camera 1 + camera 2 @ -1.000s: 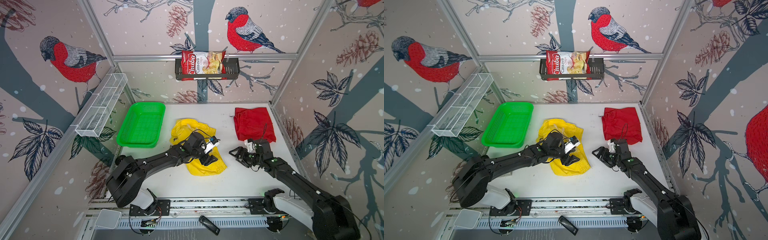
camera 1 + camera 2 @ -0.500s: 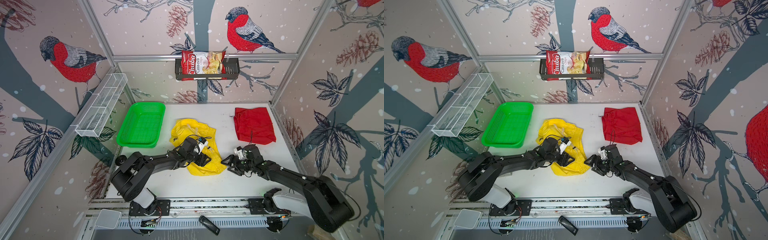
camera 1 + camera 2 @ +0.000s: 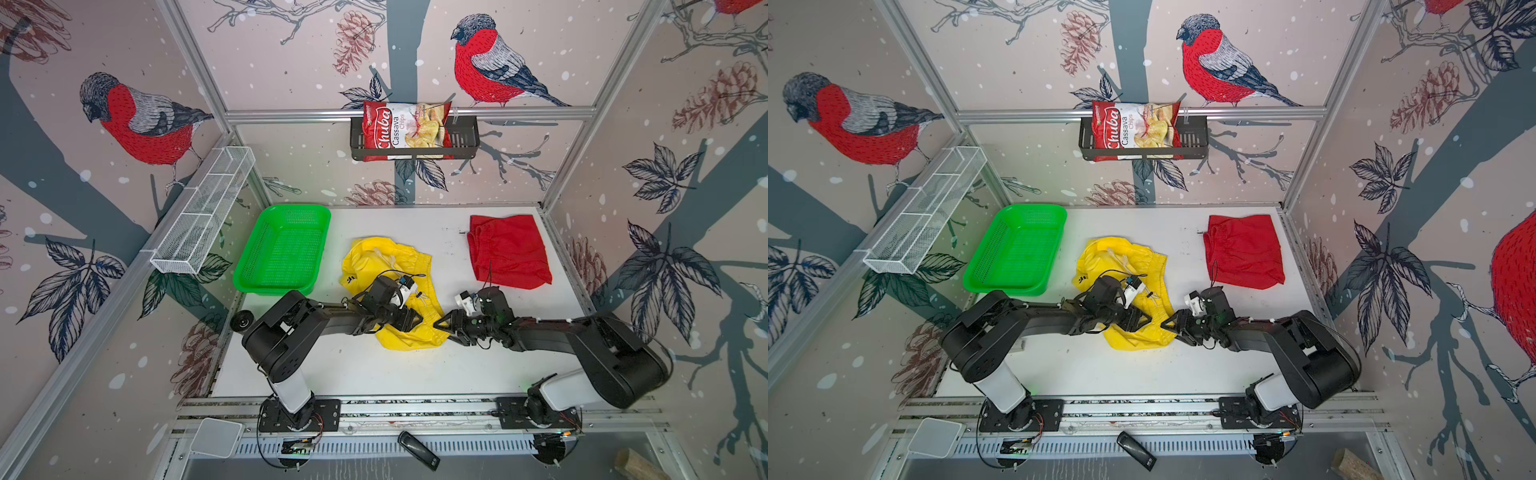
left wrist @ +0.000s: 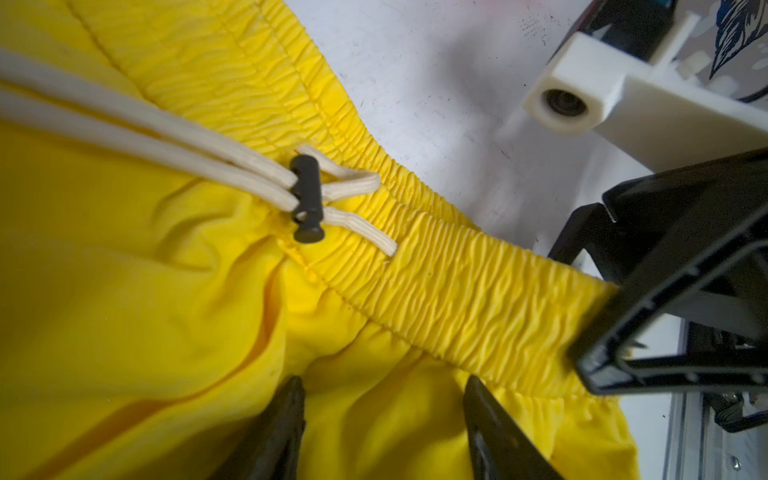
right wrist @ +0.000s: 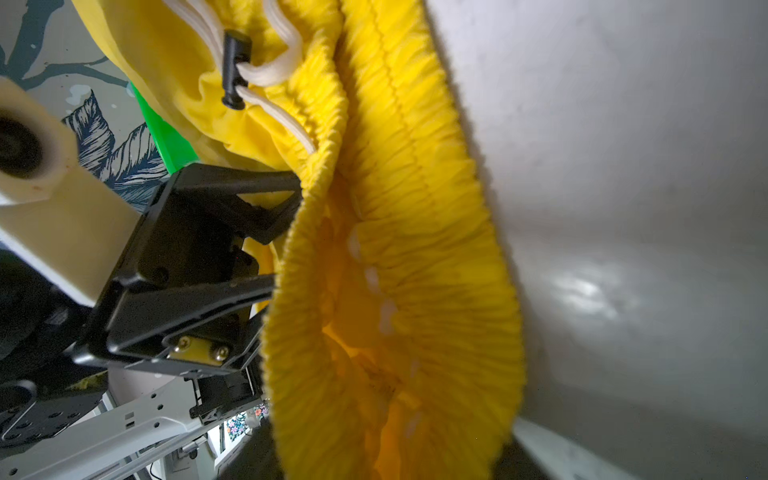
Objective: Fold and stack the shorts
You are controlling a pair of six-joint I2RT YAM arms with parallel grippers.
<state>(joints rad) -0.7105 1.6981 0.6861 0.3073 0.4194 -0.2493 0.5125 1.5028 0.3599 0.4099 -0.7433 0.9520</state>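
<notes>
The yellow shorts (image 3: 390,266) lie crumpled mid-table, white drawstring and black toggle (image 4: 307,203) on top. The red shorts (image 3: 507,249) lie folded flat at the back right, with neither gripper on them. My left gripper (image 3: 406,322) (image 4: 382,399) rests on the yellow shorts' near part. Its fingers (image 4: 286,419) stand apart, open, and cloth bulges between them. My right gripper (image 3: 437,326) (image 5: 382,449) reaches in from the right and is open around the end of the yellow waistband (image 4: 519,299), which fills its wrist view.
A green plastic basket (image 3: 286,249) stands at the back left beside the yellow shorts. A white wire shelf (image 3: 203,216) hangs on the left wall and a black rack with a chips bag (image 3: 407,133) hangs on the back wall. Both arms lie low along the table's front.
My right gripper has moved left, away from the red shorts to the yellow waistband's end, and is open around it. My left gripper has slid nearer the front on the yellow cloth.
</notes>
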